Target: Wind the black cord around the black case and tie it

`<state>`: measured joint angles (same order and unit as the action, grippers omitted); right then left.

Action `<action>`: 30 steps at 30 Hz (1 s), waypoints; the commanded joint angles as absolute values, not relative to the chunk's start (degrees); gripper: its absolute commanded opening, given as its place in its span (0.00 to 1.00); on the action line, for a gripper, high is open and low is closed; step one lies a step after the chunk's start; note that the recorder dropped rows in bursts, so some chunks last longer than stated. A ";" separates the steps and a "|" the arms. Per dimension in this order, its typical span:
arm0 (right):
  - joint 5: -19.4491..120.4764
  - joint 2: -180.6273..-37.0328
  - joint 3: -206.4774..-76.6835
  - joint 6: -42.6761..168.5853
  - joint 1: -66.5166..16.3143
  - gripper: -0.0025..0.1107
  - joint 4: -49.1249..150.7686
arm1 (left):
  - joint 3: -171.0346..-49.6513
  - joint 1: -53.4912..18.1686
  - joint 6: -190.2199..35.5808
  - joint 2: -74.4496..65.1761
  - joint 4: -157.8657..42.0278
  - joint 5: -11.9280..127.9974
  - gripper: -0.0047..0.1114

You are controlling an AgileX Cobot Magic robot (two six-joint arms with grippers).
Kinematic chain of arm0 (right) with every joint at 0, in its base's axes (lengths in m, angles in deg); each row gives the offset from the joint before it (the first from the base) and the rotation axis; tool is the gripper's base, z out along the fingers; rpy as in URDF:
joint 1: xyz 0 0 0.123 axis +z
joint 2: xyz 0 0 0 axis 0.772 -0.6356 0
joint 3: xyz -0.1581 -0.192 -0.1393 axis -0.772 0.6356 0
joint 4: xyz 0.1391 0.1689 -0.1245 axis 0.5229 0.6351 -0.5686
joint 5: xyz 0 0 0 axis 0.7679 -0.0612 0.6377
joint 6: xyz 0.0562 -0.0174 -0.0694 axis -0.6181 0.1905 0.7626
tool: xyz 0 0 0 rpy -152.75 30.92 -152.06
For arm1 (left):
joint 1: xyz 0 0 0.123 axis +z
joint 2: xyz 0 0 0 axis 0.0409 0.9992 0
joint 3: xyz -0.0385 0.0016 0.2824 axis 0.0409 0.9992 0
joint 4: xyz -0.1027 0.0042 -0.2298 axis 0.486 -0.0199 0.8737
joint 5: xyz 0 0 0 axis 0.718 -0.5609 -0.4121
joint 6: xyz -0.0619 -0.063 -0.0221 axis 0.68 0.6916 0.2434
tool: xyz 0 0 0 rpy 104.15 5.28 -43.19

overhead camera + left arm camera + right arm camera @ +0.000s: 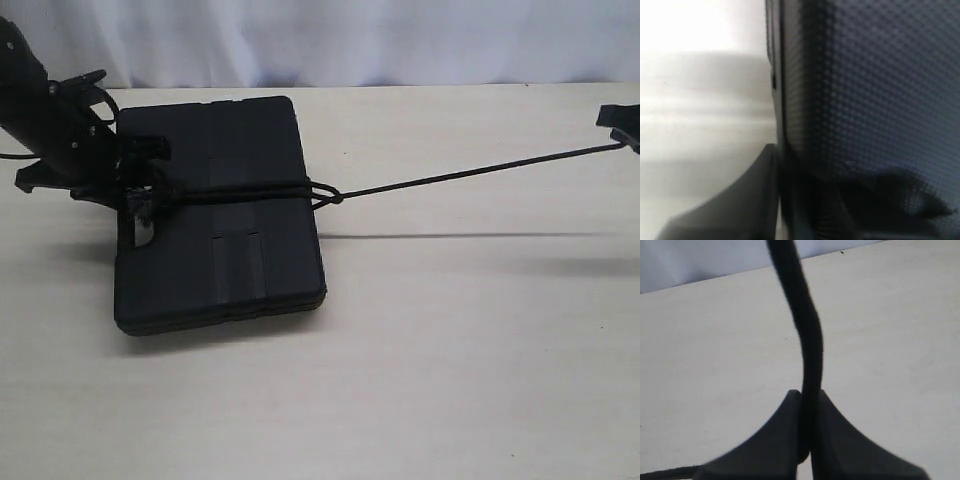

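Note:
The black case point(225, 215) lies flat on the table, left of centre. The black cord point(240, 190) runs across its middle in a few turns and crosses itself in a knot point(330, 196) at the case's right edge. From there it stretches taut to my right gripper point(622, 132), which is shut on the cord point(807, 340) between both fingers point(770, 440). My left gripper point(140, 200) is clamped over the case's left edge beside the wrapped cord. In the left wrist view the case's textured face point(870, 85) fills the right half of the frame, with one finger point(735, 205) against its edge.
The pale tabletop point(450, 350) spreads in front and to the right of the case. A white backdrop point(350, 40) stands behind the table's far edge. The left arm's body point(50, 110) rises at the far left.

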<state>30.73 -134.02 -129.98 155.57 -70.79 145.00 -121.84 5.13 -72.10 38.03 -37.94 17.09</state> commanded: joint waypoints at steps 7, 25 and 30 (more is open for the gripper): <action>40.19 -137.76 -130.43 157.96 -73.21 0.06 145.85 | -121.67 6.92 -73.49 39.26 -41.73 22.27 0.04; 40.09 -138.99 -130.66 158.61 -73.21 0.06 145.85 | -121.67 1.36 -89.72 44.00 -28.69 31.05 0.04; 39.95 -138.99 -130.66 158.61 -73.21 0.06 145.85 | -122.00 0.96 -89.72 44.25 -28.28 32.97 0.14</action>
